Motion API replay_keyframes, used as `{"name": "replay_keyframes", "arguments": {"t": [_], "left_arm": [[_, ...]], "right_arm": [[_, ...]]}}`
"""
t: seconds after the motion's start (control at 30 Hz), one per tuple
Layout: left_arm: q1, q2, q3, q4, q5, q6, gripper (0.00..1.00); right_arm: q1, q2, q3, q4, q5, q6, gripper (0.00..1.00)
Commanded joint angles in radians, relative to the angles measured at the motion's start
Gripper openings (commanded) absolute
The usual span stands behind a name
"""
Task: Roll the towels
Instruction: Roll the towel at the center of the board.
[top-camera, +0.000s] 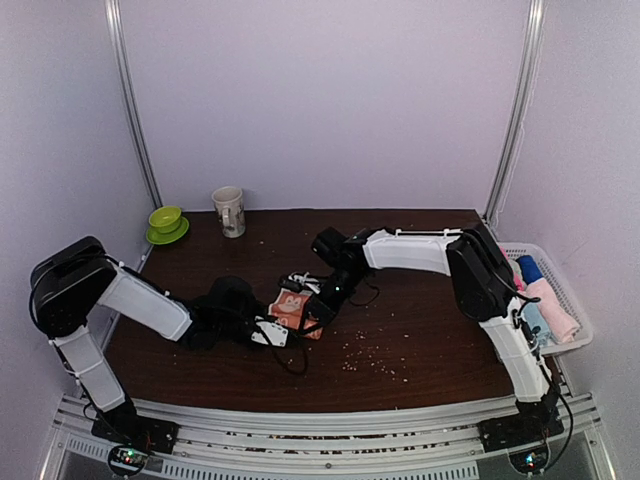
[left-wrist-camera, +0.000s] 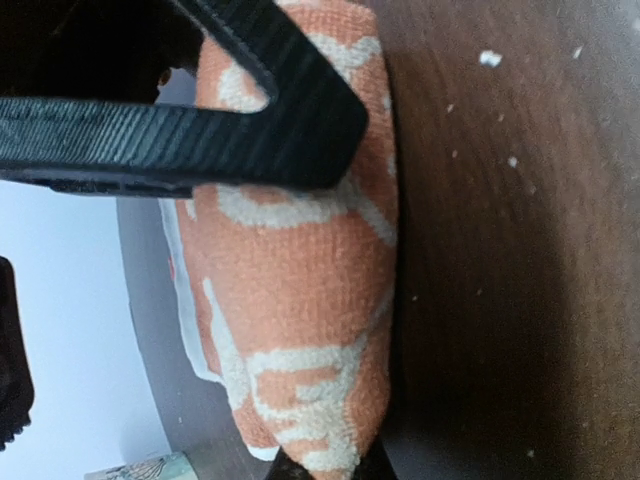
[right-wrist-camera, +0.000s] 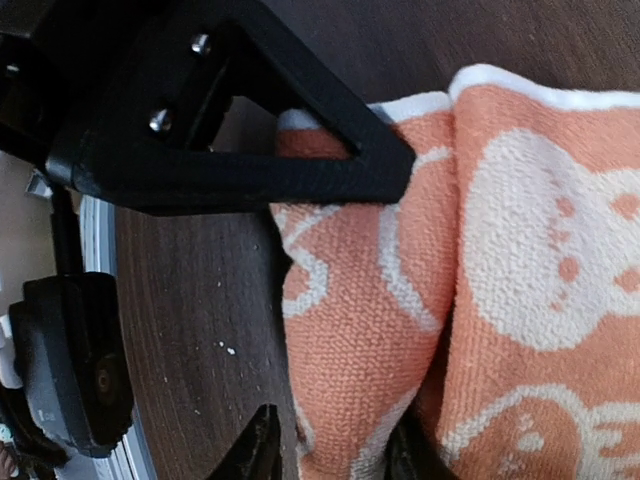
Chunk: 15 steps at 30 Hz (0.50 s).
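The orange towel (top-camera: 296, 311) with white bunny faces lies partly rolled in the middle of the dark table, between both grippers. In the left wrist view the towel (left-wrist-camera: 300, 290) is a thick roll that tapers into my left gripper (left-wrist-camera: 325, 468), which is shut on its end. My left gripper (top-camera: 281, 331) reaches it from the left. My right gripper (top-camera: 322, 297) comes from the right. In the right wrist view a fold of the towel (right-wrist-camera: 370, 330) sits between the fingers of my right gripper (right-wrist-camera: 330, 455), which stand apart, with the left fingertip (right-wrist-camera: 257, 450) clear of the cloth.
A green cup on a saucer (top-camera: 165, 222) and a printed mug (top-camera: 230, 210) stand at the back left. A white basket (top-camera: 575, 300) with rolled cloths hangs off the right table edge. Crumbs (top-camera: 370, 360) dot the wood in front of the towel.
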Motion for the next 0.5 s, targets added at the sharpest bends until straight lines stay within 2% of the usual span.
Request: {"name": "replay_keyframes", "arguments": {"t": [0.0, 0.27, 0.47], "left_arm": [[0.001, -0.025, 0.090, -0.481, 0.100, -0.108, 0.00], [0.001, 0.040, 0.289, -0.885, 0.191, -0.233, 0.00], [0.005, 0.138, 0.404, -1.036, 0.275, -0.289, 0.00]], "right_arm": [[-0.001, -0.131, -0.128, 0.029, 0.174, 0.008, 0.38], [0.000, -0.443, -0.483, 0.307, 0.387, 0.078, 0.50], [0.070, -0.701, -0.813, 0.551, 0.613, 0.023, 0.52]]}}
